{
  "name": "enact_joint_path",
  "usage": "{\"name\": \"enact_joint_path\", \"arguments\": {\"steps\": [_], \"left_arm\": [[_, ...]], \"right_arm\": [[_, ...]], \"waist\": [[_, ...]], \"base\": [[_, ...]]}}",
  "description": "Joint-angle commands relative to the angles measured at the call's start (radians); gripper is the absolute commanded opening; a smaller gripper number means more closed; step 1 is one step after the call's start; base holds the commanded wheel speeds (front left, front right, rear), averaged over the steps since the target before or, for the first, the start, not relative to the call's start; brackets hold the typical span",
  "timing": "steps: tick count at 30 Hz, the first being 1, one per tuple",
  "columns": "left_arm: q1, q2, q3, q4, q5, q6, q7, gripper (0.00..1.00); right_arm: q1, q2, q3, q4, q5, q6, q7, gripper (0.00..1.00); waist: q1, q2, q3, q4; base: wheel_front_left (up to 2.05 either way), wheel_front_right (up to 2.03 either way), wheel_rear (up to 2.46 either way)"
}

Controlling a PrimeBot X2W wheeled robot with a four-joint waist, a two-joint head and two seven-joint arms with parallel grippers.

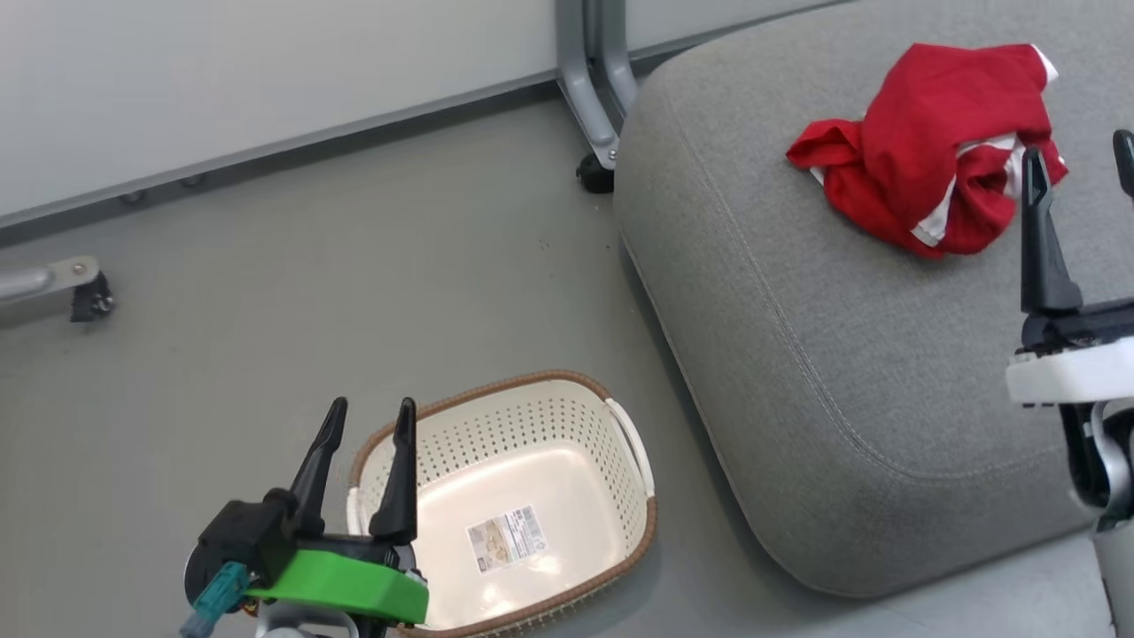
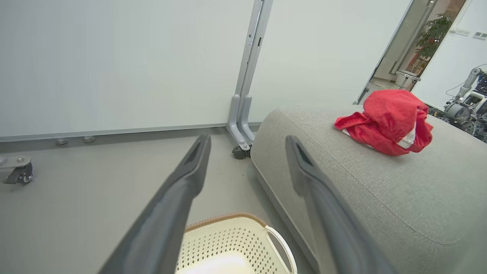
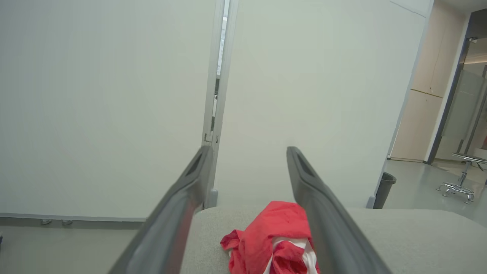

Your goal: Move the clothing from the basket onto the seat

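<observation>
Across the left and lower part of the head view, a smooth grey floor (image 1: pixel 266 310) is stretching back to white partition panels (image 1: pixel 221 71), which are standing on grey legs (image 1: pixel 595 106) with small black casters (image 1: pixel 595 173). In the right wrist view the room is opening up past the panels, where a dark bin (image 3: pixel 384 188) and a chrome stool (image 3: pixel 462 179) are standing. The seat (image 1: pixel 842 354) is sitting on the floor at the right, its rounded corner facing the partition leg.

The clothing (image 1: pixel 939 146) is lying in one crumpled red heap on the seat's top, toward the far right and well apart from the basket. Its long axis is running roughly across the head view, with a narrow fold pointing left and white stripe trim (image 1: pixel 943 208) showing on the near side. The basket (image 1: pixel 496 385) is standing upright on the floor near the seat's edge, mouth facing up, a paper sticker (image 1: pixel 507 539) showing on its bottom. Its long axis is running handle to handle across the view, rising slightly toward the seat.

The left gripper (image 1: pixel 370 408) is hovering at the basket's left rim, fingers spread apart and holding nothing. The right gripper (image 1: pixel 1078 146) is hanging over the seat close to the clothing, its fingers likewise standing wide and gripping nothing.
</observation>
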Motion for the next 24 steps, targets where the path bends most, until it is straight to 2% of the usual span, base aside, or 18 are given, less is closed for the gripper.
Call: {"name": "enact_joint_path", "arguments": {"steps": [1,5,10,12,18,24], "left_arm": [[0.027,0.001,0.017,-0.007,-0.024,-0.003,0.000,1.00],[0.056,0.001,0.040,-0.014,-0.036,-0.003,0.000,1.00],[0.084,0.001,0.062,-0.007,-0.040,-0.003,0.000,1.00],[0.093,0.001,0.065,-0.008,-0.036,-0.003,0.000,1.00],[0.123,0.001,0.110,-0.006,-0.038,-0.003,0.000,1.00],[0.141,0.001,0.111,0.006,-0.059,-0.003,0.000,1.00]], "right_arm": [[0.041,0.021,0.010,-0.022,-0.002,-0.002,0.000,1.00],[0.126,0.076,0.032,-0.058,-0.012,-0.002,0.000,1.00],[0.225,0.156,0.040,-0.050,-0.022,-0.002,0.000,1.00],[0.265,0.168,0.060,-0.041,-0.042,-0.002,0.000,1.00],[0.337,0.234,0.075,-0.010,-0.059,-0.002,0.000,1.00],[0.360,0.273,0.084,0.020,-0.074,-0.002,0.000,1.00]], "waist": [[0.0001,0.0000,-0.095,0.106],[0.0001,0.0000,-0.118,0.158],[0.0001,0.0000,-0.147,0.227],[0.0001,0.0000,-0.155,0.251],[0.0001,0.0000,-0.168,0.282],[0.0001,0.0000,-0.170,0.289]], "base": [[0.00,0.00,0.00],[0.00,0.00,0.00],[0.00,0.00,0.00],[0.00,0.00,0.00],[0.00,0.00,0.00],[0.00,0.00,0.00]]}}
